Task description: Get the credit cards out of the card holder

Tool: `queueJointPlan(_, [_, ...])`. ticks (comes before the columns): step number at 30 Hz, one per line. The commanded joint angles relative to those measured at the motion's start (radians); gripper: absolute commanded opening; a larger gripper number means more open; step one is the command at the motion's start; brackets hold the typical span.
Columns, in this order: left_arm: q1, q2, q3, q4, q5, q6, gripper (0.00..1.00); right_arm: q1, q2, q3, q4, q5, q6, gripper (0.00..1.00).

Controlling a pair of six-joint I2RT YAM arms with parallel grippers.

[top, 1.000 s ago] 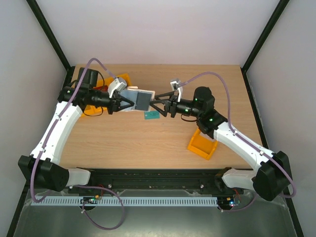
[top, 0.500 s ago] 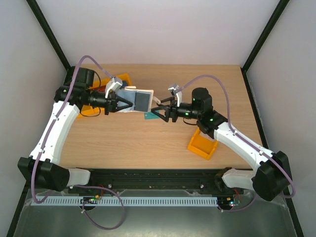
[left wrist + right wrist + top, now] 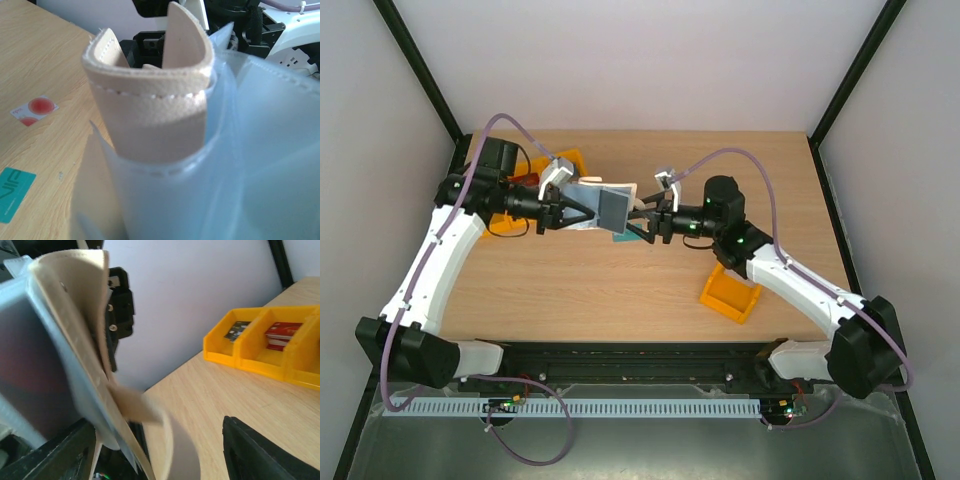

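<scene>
Our left fingers (image 3: pixel 582 212) pinch one card holder (image 3: pixel 607 206), right fingers (image 3: pixel 640 222) wide apart at its 3 o'clock edge, teal card (image 3: pixel 12 194), white card (image 3: pixel 33 107), two on the roomy bench (image 3: pixel 620 300)

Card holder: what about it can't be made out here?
- Cards left inside: card holder too small from the top; its sleeves blur close to the left wrist camera.
- Left fingers: hidden behind the holder in the left wrist view.
- Teal card: cut off by that view's left edge.

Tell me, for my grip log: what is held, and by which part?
The left gripper holds the card holder by the edge nearest that arm; the right gripper is open, holding nothing.
</scene>
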Motion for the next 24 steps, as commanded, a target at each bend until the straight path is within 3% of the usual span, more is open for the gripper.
queueJointPlan(1, [-0.019, -0.001, -0.030, 0.075, 0.010, -0.070, 0.02, 0.048, 0.035, 0.060, 0.123, -0.045, 0.055, 0.70])
queueJointPlan(6, [-0.038, 0.003, -0.056, 0.119, -0.009, -0.109, 0.02, 0.106, 0.078, 0.096, 0.133, 0.000, 0.068, 0.78])
queueJointPlan(10, [-0.047, 0.003, -0.056, 0.114, 0.001, -0.107, 0.02, 0.116, 0.086, 0.085, 0.188, 0.072, 0.104, 0.77])
queueJointPlan(12, [-0.048, 0.001, -0.056, 0.100, 0.016, -0.086, 0.02, 0.116, 0.087, 0.084, 0.183, 0.107, 0.103, 0.69])
queueJointPlan(20, [-0.048, -0.003, -0.069, 0.070, 0.042, -0.053, 0.02, 0.117, 0.084, 0.081, 0.167, 0.136, 0.106, 0.23])
queueJointPlan(24, [-0.041, -0.002, -0.044, 0.032, 0.041, -0.016, 0.15, 0.112, 0.056, 0.064, 0.166, 0.126, 0.096, 0.04])
